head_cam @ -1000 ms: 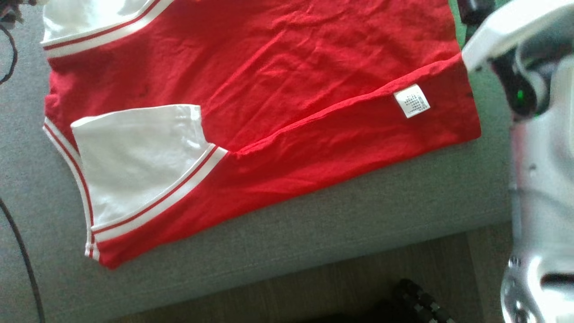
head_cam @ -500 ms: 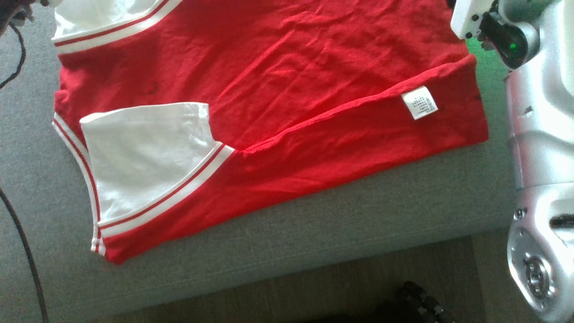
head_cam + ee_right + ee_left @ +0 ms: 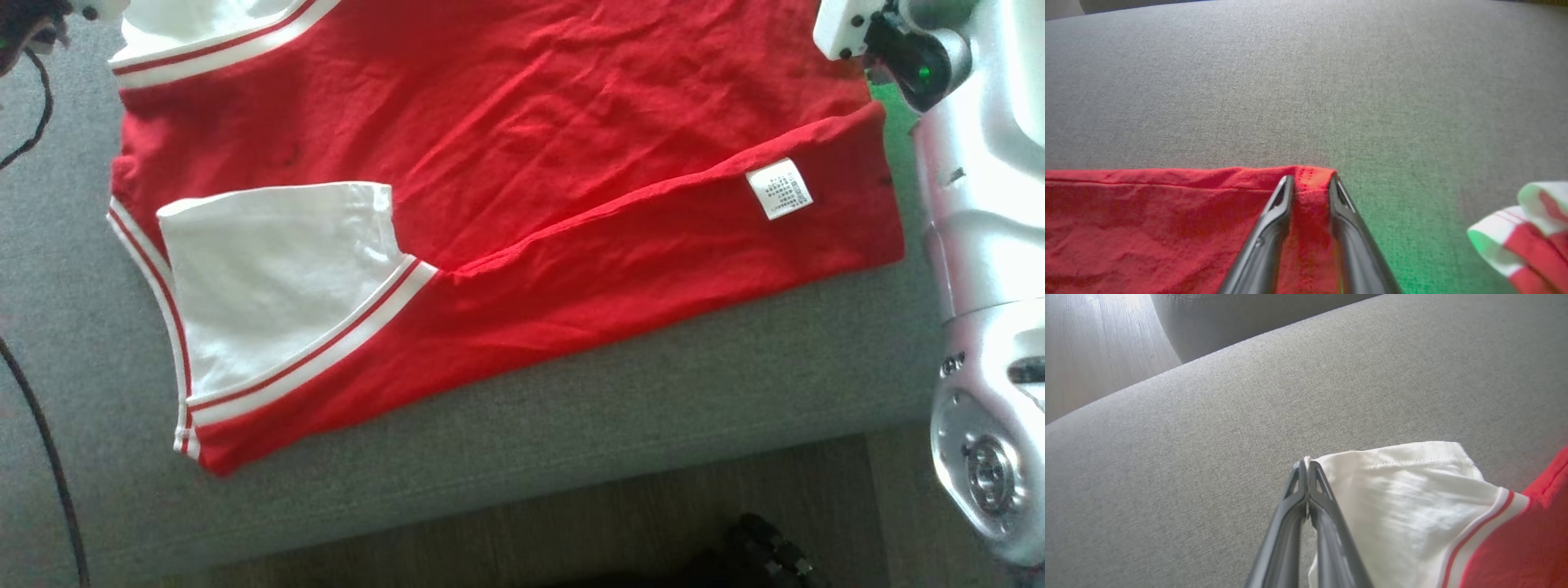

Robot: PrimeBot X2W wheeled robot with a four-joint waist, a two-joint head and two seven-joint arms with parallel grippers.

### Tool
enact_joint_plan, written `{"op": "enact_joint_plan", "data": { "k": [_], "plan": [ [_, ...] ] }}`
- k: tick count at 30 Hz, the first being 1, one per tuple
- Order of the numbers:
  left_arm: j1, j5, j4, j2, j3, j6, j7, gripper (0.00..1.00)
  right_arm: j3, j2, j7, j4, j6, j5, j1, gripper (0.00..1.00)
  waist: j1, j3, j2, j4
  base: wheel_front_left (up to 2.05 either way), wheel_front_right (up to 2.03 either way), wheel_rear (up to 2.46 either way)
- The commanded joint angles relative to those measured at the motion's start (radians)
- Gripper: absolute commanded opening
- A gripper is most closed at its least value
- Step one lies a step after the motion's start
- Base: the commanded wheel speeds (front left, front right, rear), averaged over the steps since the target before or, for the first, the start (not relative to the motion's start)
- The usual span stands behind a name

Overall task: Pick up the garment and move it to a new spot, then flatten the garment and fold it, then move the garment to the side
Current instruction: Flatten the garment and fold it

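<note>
The red garment (image 3: 522,139) with white sleeves lies spread on the grey cushion (image 3: 571,425). Its near side is folded over, so a white label (image 3: 779,188) shows. One white sleeve (image 3: 269,286) rests on top at the near left. My left gripper (image 3: 1306,463) is shut on the edge of the far white sleeve (image 3: 1404,498). My right gripper (image 3: 1309,179) has its fingers slightly apart, with the garment's red hem corner (image 3: 1312,173) between them. A striped cuff (image 3: 1523,228) pokes in at the right of the right wrist view.
The cushion's front edge (image 3: 531,506) drops to a wooden floor (image 3: 490,555), where a dark object (image 3: 763,551) sits. A black cable (image 3: 49,457) runs along the left. My silver right arm (image 3: 988,245) fills the right side. Bare grey cushion stretches beyond both grippers.
The whole head picture has shifted, so the camera moved. My right arm has lowered its gripper and is now steady. The garment lies the same way.
</note>
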Motion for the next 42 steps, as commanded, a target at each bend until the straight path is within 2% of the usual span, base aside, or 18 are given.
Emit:
{"op": "enact_joint_plan", "data": {
  "k": [1, 3, 4, 9, 19, 24, 28, 33, 35, 42],
  "plan": [
    [-0.059, -0.007, -0.032, 0.053, 0.023, 0.001, -0.002, 0.00, 0.009, 0.017, -0.012, -0.023, 0.000, -0.010, -0.037, 0.32, 0.0000, 0.000, 0.0000, 0.001, 0.00, 0.00, 0.00],
    [-0.059, -0.010, -0.031, 0.054, 0.020, 0.001, -0.003, 0.00, 0.009, 0.017, -0.024, -0.008, 0.000, -0.015, -0.048, 0.07, 0.0000, -0.001, 0.0000, 0.002, 0.00, 0.00, 0.00],
    [-0.059, -0.011, -0.031, 0.054, 0.017, 0.001, -0.004, 0.00, 0.011, 0.017, -0.028, -0.001, 0.000, -0.016, -0.053, 0.00, 0.0000, -0.002, 0.0000, 0.003, 0.00, 0.00, 0.00],
    [-0.064, -0.008, -0.042, 0.063, 0.006, 0.001, -0.039, 0.00, 0.005, 0.017, -0.059, 0.026, 0.000, -0.025, -0.073, 0.00, 0.0000, -0.006, 0.0000, 0.006, 0.00, 0.00, 0.00],
    [-0.106, 0.023, -0.073, 0.075, -0.019, 0.001, -0.243, 0.00, -0.091, 0.017, -0.151, 0.054, 0.000, -0.058, -0.124, 0.00, 0.0000, -0.014, 0.0000, 0.026, 0.00, 0.00, 0.00],
    [-0.099, 0.004, -0.093, 0.088, -0.051, 0.001, -0.311, 0.00, -0.078, 0.009, -0.145, 0.070, 0.000, -0.065, -0.131, 0.00, 0.0000, -0.026, 0.0000, 0.039, 0.00, 0.00, 0.00],
    [-0.062, -0.044, -0.161, 0.121, -0.078, 0.001, -0.345, 0.00, -0.020, -0.031, -0.137, 0.057, 0.000, -0.034, -0.099, 0.00, 0.0000, -0.045, 0.0000, 0.058, 0.00, 0.00, 0.00],
    [0.011, -0.079, -0.276, 0.190, -0.087, 0.001, -0.387, 0.00, 0.046, -0.107, -0.094, -0.002, 0.000, 0.079, -0.022, 0.00, 0.0000, -0.082, 0.0000, 0.082, 0.00, 0.00, 0.00],
    [0.033, -0.087, -0.299, 0.201, -0.085, 0.002, -0.392, 0.00, 0.055, -0.123, -0.083, -0.020, 0.000, 0.104, -0.002, 0.00, 0.0000, -0.091, 0.0000, 0.086, 0.00, 0.00, 0.00],
    [0.195, -0.157, -0.482, 0.269, -0.057, 0.049, -0.425, 0.00, 0.090, -0.202, -0.001, -0.182, 0.000, 0.244, 0.143, 0.00, 0.0000, -0.136, 0.0000, 0.107, 0.00, 0.00, 0.00]
  ]
}}
